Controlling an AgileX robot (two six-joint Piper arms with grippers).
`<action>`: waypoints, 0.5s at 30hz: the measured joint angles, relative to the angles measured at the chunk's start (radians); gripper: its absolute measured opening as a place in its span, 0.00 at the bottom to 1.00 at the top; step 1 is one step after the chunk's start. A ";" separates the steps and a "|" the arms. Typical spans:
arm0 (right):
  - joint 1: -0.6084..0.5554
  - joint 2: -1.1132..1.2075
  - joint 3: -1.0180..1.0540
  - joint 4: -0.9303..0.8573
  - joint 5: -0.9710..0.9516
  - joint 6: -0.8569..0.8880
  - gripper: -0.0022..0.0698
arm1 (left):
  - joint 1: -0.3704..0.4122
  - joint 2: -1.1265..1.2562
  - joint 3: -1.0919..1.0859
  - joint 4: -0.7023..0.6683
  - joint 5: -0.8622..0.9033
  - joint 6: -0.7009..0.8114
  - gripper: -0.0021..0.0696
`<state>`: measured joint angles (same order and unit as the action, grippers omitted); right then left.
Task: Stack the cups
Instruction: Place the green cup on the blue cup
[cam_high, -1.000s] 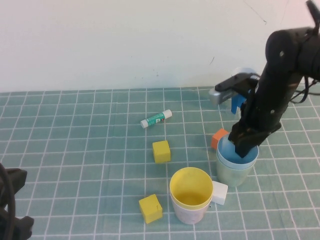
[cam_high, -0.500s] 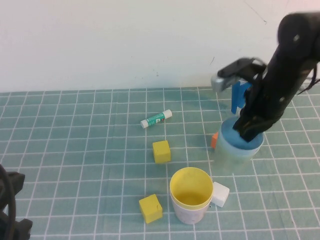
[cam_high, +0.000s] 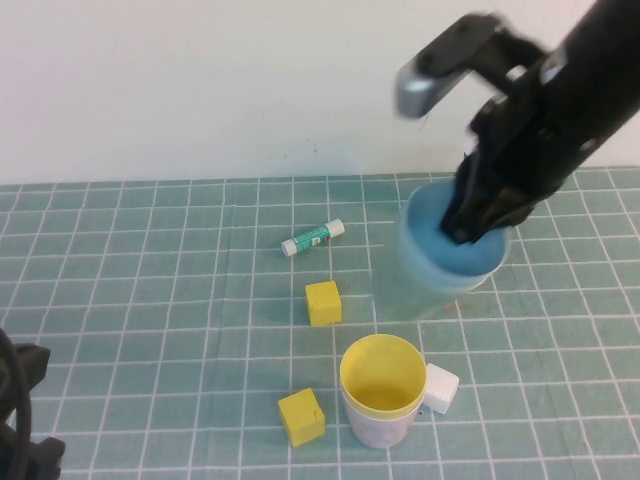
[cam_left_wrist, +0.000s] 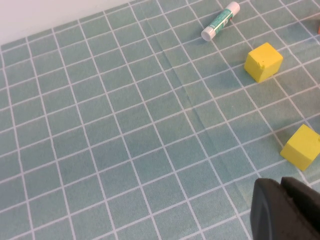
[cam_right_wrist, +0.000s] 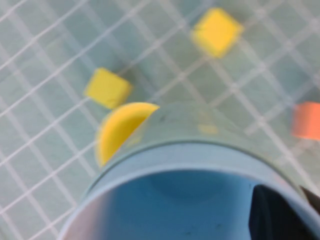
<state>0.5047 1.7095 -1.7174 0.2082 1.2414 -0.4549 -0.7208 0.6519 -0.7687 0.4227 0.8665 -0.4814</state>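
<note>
High view shows the right gripper (cam_high: 478, 222), now clamped on the light blue cup (cam_high: 440, 262), has lifted it toward the yellow cup (cam_high: 381, 388) for stacking; left gripper (cam_left_wrist: 285, 212) stays shut, parked.

Light blue cup (cam_high: 440, 262): tapered plastic tumbler, mouth up, slightly tilted, lifted clear of the worktop, gripped at its rim. Motion-blurred, so outer wall detail unclear. Yellow cup (cam_high: 381, 385): upright on the worktop, open, empty inside, seated in a pale outer cup. It sits near and below the blue one.
</note>
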 joint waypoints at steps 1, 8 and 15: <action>0.021 0.014 0.000 0.002 0.000 0.000 0.07 | 0.000 0.000 0.000 -0.002 0.000 0.000 0.03; 0.082 0.126 0.000 0.004 0.000 0.011 0.07 | 0.000 0.000 0.000 -0.008 0.000 -0.002 0.03; 0.083 0.204 0.000 -0.013 -0.008 0.041 0.07 | 0.000 0.000 0.000 -0.010 0.011 -0.002 0.03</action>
<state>0.5875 1.9135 -1.7174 0.1952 1.2339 -0.4139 -0.7208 0.6519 -0.7687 0.4125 0.8775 -0.4830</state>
